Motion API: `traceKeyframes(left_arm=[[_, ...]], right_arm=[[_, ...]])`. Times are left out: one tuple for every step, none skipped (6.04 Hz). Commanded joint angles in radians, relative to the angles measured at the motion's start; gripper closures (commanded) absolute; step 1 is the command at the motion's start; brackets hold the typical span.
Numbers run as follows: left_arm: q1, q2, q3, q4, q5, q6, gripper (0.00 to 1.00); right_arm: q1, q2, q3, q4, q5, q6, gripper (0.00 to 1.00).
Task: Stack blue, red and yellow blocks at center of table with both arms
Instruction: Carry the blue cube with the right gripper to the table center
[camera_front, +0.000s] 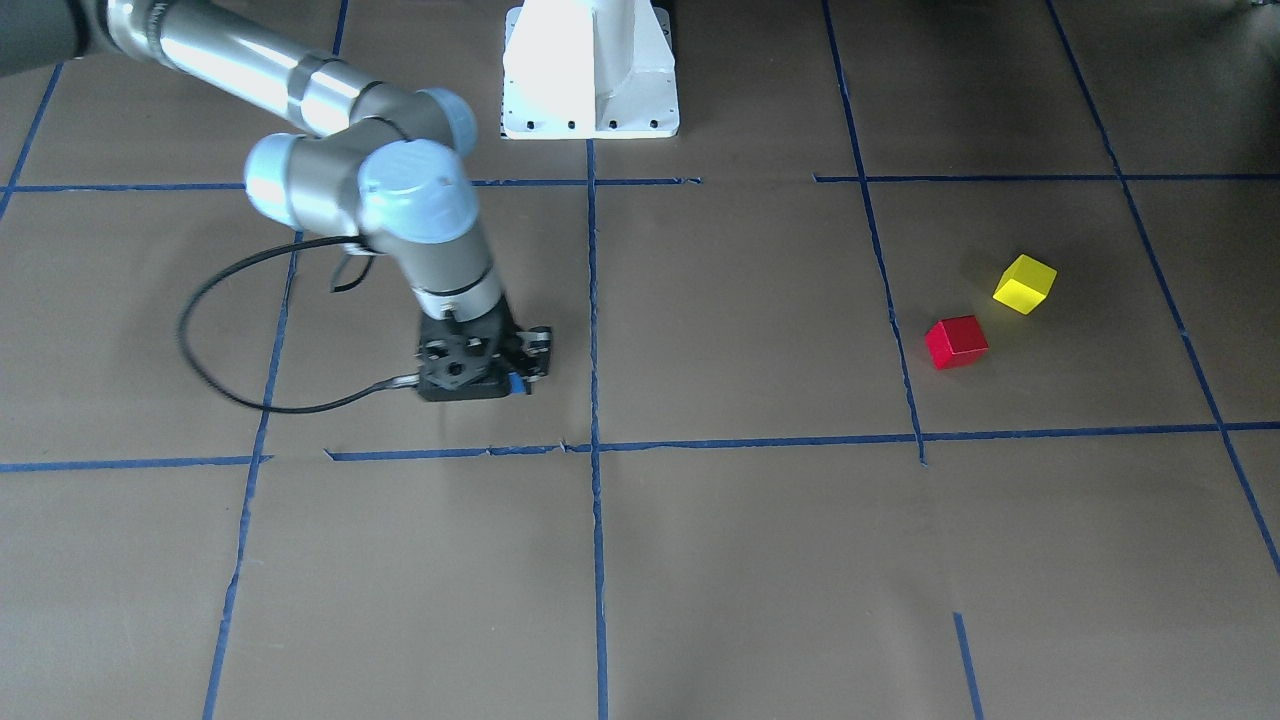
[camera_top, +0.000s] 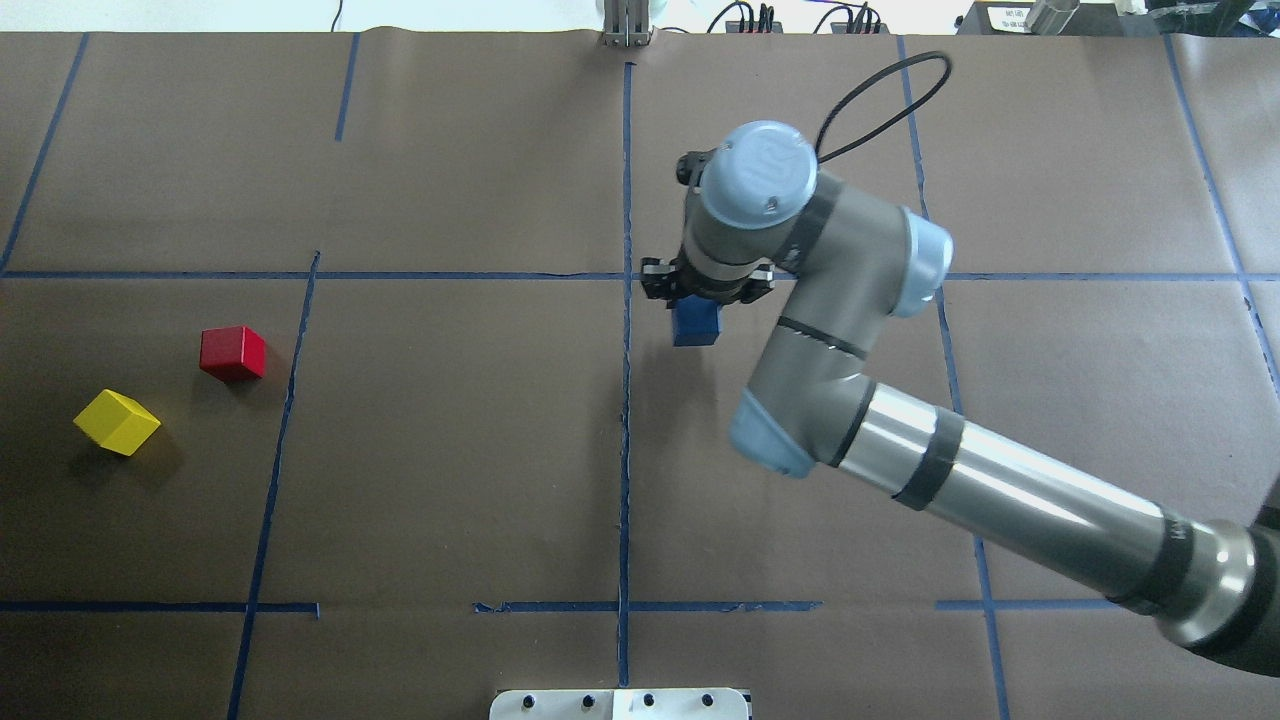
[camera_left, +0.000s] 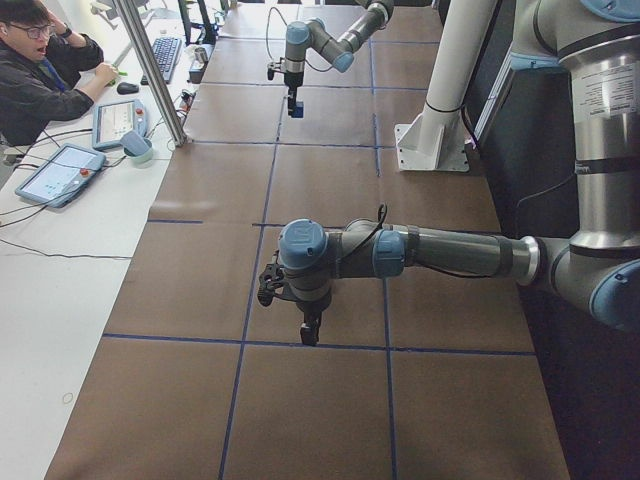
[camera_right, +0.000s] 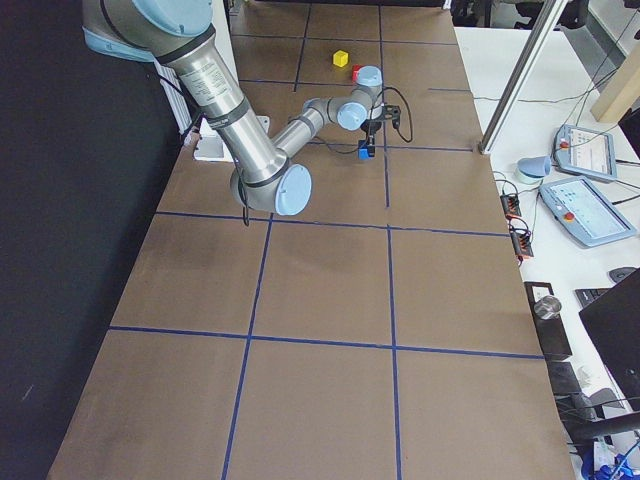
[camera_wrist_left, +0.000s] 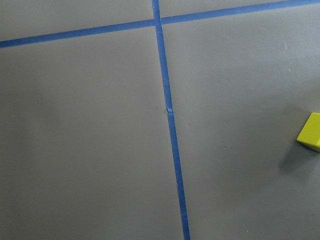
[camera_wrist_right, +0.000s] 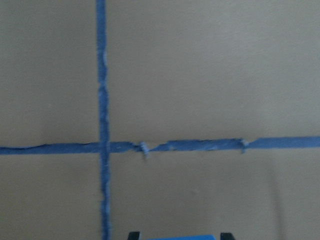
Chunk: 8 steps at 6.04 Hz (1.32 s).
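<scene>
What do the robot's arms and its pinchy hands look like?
Both arms are shiny silver tubes joined by grey elbows with round pale-blue caps. The right arm wears dark bands round its tube, and a thin black cable loops from its wrist. The left arm looks the same. The right gripper and left gripper are black.

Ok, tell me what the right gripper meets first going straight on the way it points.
Pointing straight down, the right gripper holds the blue block; below it lies the table, just beside the central tape line. The block would likely touch first; height unclear.
</scene>
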Motion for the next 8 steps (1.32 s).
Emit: traceKeyframes(left_arm=[[0.0,0.0,0.0,-0.001,0.0,0.0,0.0],[0.0,0.0,0.002,0.001,0.0,0.0,0.0],[0.0,0.0,0.005,0.001,0.0,0.0,0.0],[0.0,0.0,0.005,0.001,0.0,0.0,0.0],[0.0,0.0,0.005,0.001,0.0,0.0,0.0],[0.001,0.0,0.006,0.001,0.0,0.001,0.0],[0.002,0.0,0.005,0.001,0.0,0.001,0.0],[0.002,0.0,0.005,0.001,0.0,0.001,0.0]], right_arm=[[-0.11,0.152,-0.113,-0.04,-0.103,0.136,0.95],[-0.123,0.157,-0.111,-0.083,-0.121,0.137,0.9],[-0.121,0.151,-0.11,-0.105,-0.122,0.13,0.87],[-0.118,0.143,-0.111,-0.108,-0.132,0.105,0.87],[-0.115,0.131,-0.11,-0.108,-0.132,0.083,0.87],[-0.106,0.125,-0.108,-0.106,-0.128,0.052,0.87],[-0.103,0.122,-0.108,-0.106,-0.125,0.051,0.76],[-0.102,0.12,-0.108,-0.103,-0.131,0.051,0.14]])
